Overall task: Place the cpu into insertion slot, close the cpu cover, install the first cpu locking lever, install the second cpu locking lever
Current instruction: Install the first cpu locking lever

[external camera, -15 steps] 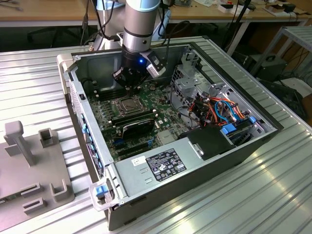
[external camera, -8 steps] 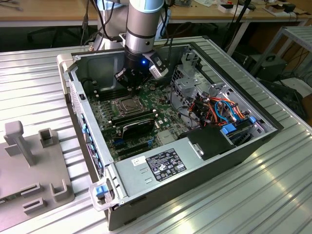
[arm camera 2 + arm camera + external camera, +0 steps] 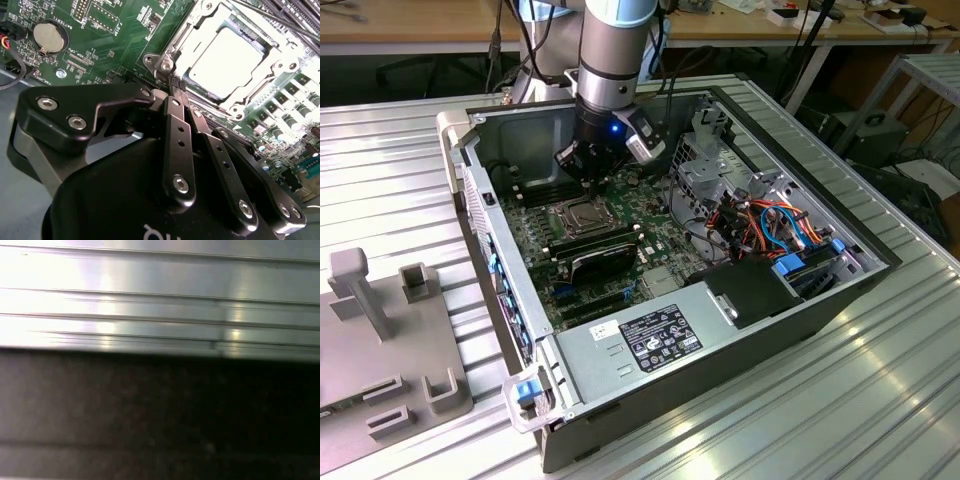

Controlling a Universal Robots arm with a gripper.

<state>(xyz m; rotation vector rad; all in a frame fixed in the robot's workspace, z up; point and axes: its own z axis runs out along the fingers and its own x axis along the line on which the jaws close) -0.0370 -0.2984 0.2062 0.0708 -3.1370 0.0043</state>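
The gripper point(image 3: 582, 168) is reaching down into the open computer case point(image 3: 650, 410), hanging over the rear of the green motherboard point(image 3: 115, 40). In the second wrist view its black fingers point(image 3: 172, 125) are converging to a narrow tip point(image 3: 175, 87), with the jaws drawn close together and no open gap showing between them. Whether anything thin is pinched there cannot be told. The tip is sitting at one corner of the insertion slot point(image 3: 239, 104), right by a bright corner screw point(image 3: 165, 65) of its metal rim. Just beyond the jaws, the cpu point(image 3: 227, 57) is lying flat inside the slot, its silvery top glaring under the light. The cpu cover point(image 3: 186, 47) is lying down around it, framing the chip through its square opening. On the other side of the jaws from the slot, well apart, a round coin cell battery point(image 3: 48, 37) is sitting in its holder on the board. Past the slot from the jaws, long black memory slots point(image 3: 300, 15) are running along the board. In the exterior view the case is resting on a ribbed aluminium table point(image 3: 860, 400), and a grey fixture plate point(image 3: 390, 330) is lying outside the case, far from the jaws. The first wrist view is facing a ribbed metal surface point(image 3: 160, 300) above a dark band point(image 3: 160, 405).
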